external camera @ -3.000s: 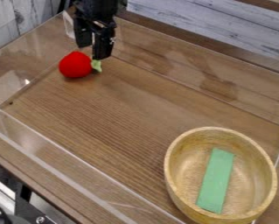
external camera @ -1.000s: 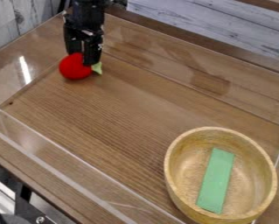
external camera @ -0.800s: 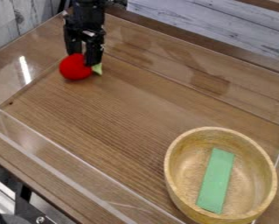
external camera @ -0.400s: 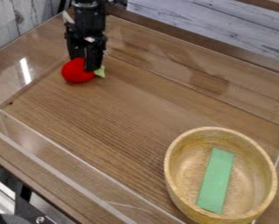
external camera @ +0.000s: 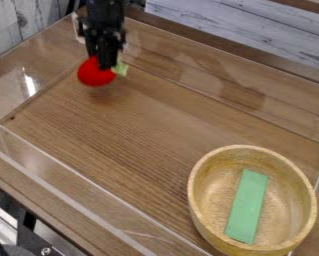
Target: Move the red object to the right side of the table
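From the one camera view, the black gripper (external camera: 106, 64) points down at the far left of the table (external camera: 148, 130), its jaws drawn narrow around the red object (external camera: 95, 72) — a small strawberry toy with a green cap at its right side. The toy is held up off the wood. At the near right sits a wooden bowl (external camera: 202, 200) — a flat green strip (external camera: 247, 205) lies inside

Red object (external camera: 94, 73): small, round, bright red, green leafy cap facing right; located near the far-left corner of the table (external camera: 135, 140).
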Robot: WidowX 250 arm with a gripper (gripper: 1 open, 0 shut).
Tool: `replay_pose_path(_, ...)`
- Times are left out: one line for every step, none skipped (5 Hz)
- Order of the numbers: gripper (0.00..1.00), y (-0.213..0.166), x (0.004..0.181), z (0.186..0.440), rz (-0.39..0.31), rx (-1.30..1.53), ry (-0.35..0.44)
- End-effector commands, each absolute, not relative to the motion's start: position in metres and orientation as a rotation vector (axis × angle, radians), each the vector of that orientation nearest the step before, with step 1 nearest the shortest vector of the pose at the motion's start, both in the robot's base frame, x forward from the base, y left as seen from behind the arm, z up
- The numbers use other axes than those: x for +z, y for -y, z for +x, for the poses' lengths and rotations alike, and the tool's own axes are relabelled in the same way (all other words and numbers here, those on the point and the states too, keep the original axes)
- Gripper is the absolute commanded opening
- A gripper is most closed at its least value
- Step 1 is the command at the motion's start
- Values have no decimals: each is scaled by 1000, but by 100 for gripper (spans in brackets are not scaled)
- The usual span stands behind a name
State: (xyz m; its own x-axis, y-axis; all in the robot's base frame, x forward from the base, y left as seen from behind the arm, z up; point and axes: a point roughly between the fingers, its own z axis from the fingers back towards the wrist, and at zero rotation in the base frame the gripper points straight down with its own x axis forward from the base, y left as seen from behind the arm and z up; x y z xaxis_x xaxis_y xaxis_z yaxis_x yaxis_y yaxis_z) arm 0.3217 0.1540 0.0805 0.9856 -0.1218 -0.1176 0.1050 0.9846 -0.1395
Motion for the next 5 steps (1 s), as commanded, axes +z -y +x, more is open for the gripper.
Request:
replay_pose_path(0, -130, 116, 328, -132, -126, -31)
replay_pose_path(0, -108, 112, 328, -148, -138, -31)
replay_pose_path(0, -96, 102, 337, -156, -148, -36)
replay_pose_path(0, -91, 89, 344, -160, -165, -49)
replay_pose_path(0, -86, 85, 348, -169, -150, -60)
